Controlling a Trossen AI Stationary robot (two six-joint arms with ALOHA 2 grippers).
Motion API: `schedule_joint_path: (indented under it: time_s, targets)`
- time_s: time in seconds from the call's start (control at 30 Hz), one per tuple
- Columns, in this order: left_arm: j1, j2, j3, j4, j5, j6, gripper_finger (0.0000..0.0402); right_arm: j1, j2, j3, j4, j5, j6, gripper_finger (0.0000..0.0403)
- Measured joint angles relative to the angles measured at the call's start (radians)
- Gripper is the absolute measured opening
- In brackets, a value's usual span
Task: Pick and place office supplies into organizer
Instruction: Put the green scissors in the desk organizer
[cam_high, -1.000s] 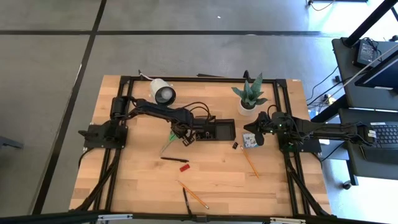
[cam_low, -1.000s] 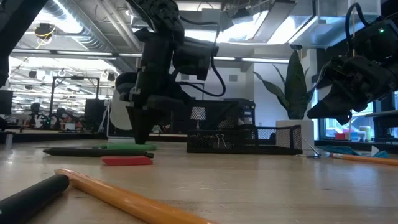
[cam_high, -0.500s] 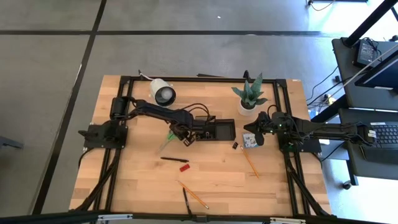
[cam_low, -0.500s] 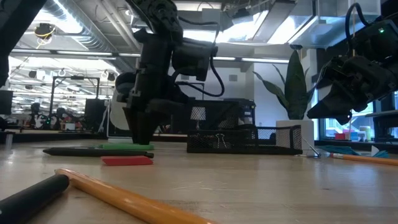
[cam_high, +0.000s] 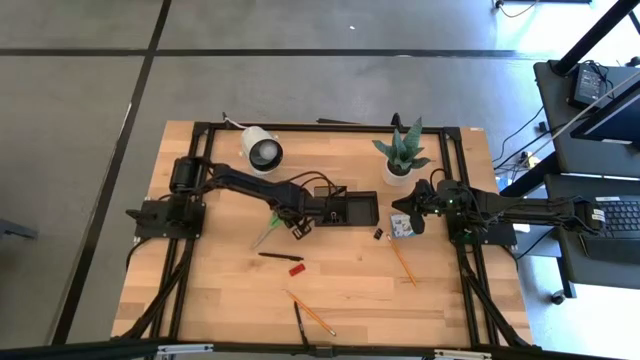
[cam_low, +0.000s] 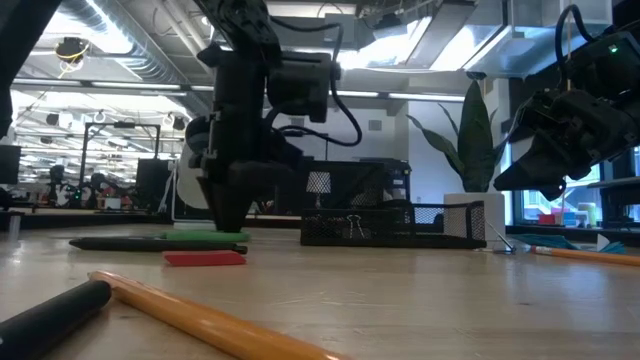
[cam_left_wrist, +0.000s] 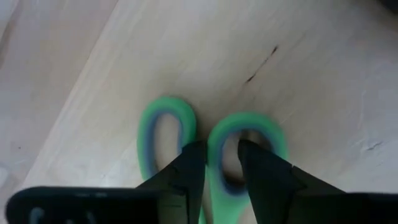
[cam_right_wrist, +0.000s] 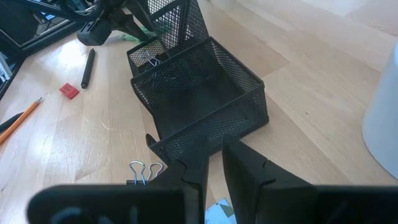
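Observation:
The green-handled scissors (cam_high: 263, 236) lie flat on the wooden table, left of the organizer (cam_high: 372, 208), a low black mesh tray. My left gripper (cam_high: 290, 223) points down over their two handle loops (cam_left_wrist: 163, 134) and stands low at the green handles (cam_low: 205, 236) in the low view. It is closing on one loop's rim. My right gripper (cam_high: 410, 216) hangs above the table to the right of the organizer (cam_right_wrist: 205, 81). Its fingers (cam_right_wrist: 215, 163) are a narrow gap apart with nothing between them. My left gripper (cam_left_wrist: 222, 163) comes from above, pointing down. One finger (cam_left_wrist: 189, 167) stands between the two handle loops and the other (cam_left_wrist: 261, 168) inside one loop. That loop's inner rim (cam_left_wrist: 219, 142) is in the gap between them. The scissors lie flat on the table.
Nearer the front edge lie a black pen (cam_high: 280, 256), a small red piece (cam_high: 296, 269), an orange pencil (cam_high: 310, 313) and another pen (cam_high: 299, 325). A pencil (cam_high: 402, 262), a binder clip (cam_high: 379, 234) and a blue pad (cam_high: 401, 226) lie near my right gripper. A potted plant (cam_high: 400, 155) and a white lamp (cam_high: 262, 149) stand at the back.
My left gripper has sunk a little toward the scissors' handles. Its fingers, shut to a point a second ago, now stand spread apart in the low view.

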Motion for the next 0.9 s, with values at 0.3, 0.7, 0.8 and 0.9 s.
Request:
schedule_joint_path:
  time_s: [0.3, 0.7, 0.8, 0.9]
  targets:
    - [-0.03, 0.0, -0.002, 0.011, -0.023, 0.046, 0.0016, 0.0, 0.0, 0.0, 0.0, 0.0, 0.002, 0.0051]
    - [-0.061, 0.0, -0.004, 0.015, -0.056, 0.186, 0.0014, 0.0, 0.0, 0.0, 0.0, 0.0, 0.003, 0.0051]
    - [-0.07, 0.0, -0.004, 0.017, -0.068, 0.243, 0.0014, 0.0, 0.0, 0.0, 0.0, 0.0, 0.003, 0.0051]
    - [-0.081, -0.005, -0.007, 0.017, -0.097, 0.257, 0.0014, 0.0, 0.0, 0.0, 0.0, 0.0, 0.003, 0.0051]
